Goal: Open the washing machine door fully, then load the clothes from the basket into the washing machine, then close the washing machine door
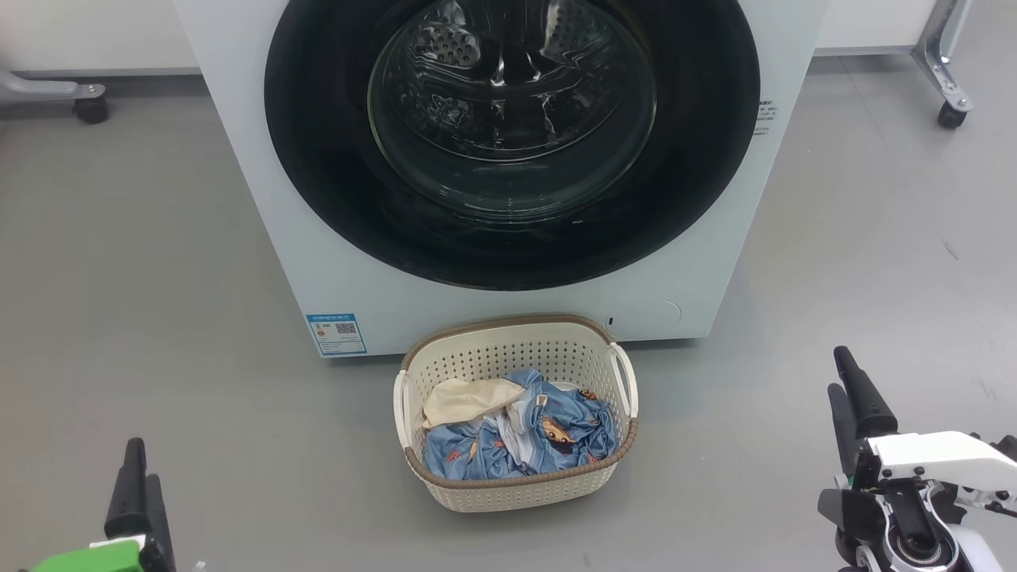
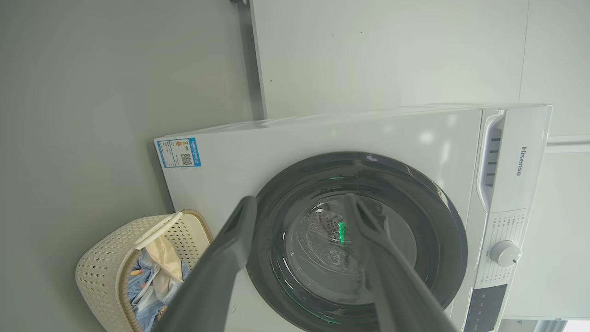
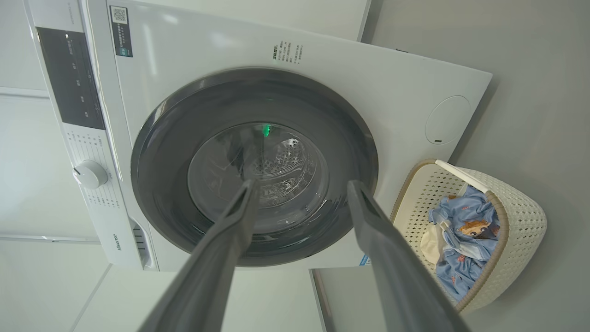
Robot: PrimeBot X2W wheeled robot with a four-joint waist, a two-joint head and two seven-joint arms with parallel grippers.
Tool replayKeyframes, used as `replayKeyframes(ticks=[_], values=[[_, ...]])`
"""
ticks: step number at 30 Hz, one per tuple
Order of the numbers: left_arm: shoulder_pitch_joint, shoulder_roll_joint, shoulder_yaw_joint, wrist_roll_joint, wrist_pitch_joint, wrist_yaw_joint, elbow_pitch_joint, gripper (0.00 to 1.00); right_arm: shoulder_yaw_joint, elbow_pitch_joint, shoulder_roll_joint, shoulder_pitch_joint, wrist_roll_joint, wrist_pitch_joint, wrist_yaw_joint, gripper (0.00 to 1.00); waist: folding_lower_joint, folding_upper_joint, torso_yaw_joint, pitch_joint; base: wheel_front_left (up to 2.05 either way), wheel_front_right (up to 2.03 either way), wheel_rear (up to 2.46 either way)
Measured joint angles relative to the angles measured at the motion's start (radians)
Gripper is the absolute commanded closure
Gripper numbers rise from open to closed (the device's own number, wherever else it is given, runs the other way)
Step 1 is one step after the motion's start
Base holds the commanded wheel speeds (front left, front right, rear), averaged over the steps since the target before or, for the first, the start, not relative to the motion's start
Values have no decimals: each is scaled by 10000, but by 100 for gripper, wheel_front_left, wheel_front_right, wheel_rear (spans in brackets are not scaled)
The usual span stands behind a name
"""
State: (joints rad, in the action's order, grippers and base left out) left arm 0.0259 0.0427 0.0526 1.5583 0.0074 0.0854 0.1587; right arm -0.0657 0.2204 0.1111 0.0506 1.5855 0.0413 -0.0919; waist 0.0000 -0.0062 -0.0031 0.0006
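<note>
Front of the washing machine [image 1: 493,314], seen from the robot's head and both wrists. The washing machine door [image 1: 512,119] lies shut, flush against the white front, its black rim ringing the clear glass through which the perforated drum shows. The basket [image 1: 516,485] stands on the grey floor [image 1: 119,278] just before the foot of the machine, below the door and to the right of the blue label sticker [image 1: 336,334]. The clothes [image 1: 524,433] lie heaped inside the basket: light blue printed fabric, with a cream piece on the side nearer the machine.

The left gripper [image 2: 300,199] hangs in front of the machine's left lower corner, well apart from it, with its jaws spread wide and nothing between them. The right gripper [image 3: 303,182] hangs likewise before the machine's right lower corner, jaws released and empty. Each wrist view frames the door's glass between its own two fingers, while the basket falls outside that gap, to one side. Neither gripper touches the door, the basket or the clothes.
</note>
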Motion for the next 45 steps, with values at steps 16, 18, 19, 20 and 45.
replayKeyframes(ticks=[16,18,19,20,45], values=[[-4,667,-535,-1918,-706,82,-610,0,-1122,-291,700,426,-2075,577,-54,0,0,0,-76,18,0,0,0],[-7,729,-610,-2215,-761,86,-633,0,-1244,-286,788,442,-2391,665,-54,0,0,0,-89,21,0,0,0],[-7,780,-635,-2420,-805,86,-652,0,-1290,-272,815,453,-2545,690,-54,0,0,0,-95,23,0,0,0],[-8,848,-660,-2545,-842,88,-669,0,-1333,-251,840,474,-2706,692,-54,0,0,0,-101,25,0,0,0],[-49,1841,-1741,-8201,-1716,-272,-614,0,-3126,573,1586,1266,-7503,1394,318,0,0,0,-249,19,0,0,0]])
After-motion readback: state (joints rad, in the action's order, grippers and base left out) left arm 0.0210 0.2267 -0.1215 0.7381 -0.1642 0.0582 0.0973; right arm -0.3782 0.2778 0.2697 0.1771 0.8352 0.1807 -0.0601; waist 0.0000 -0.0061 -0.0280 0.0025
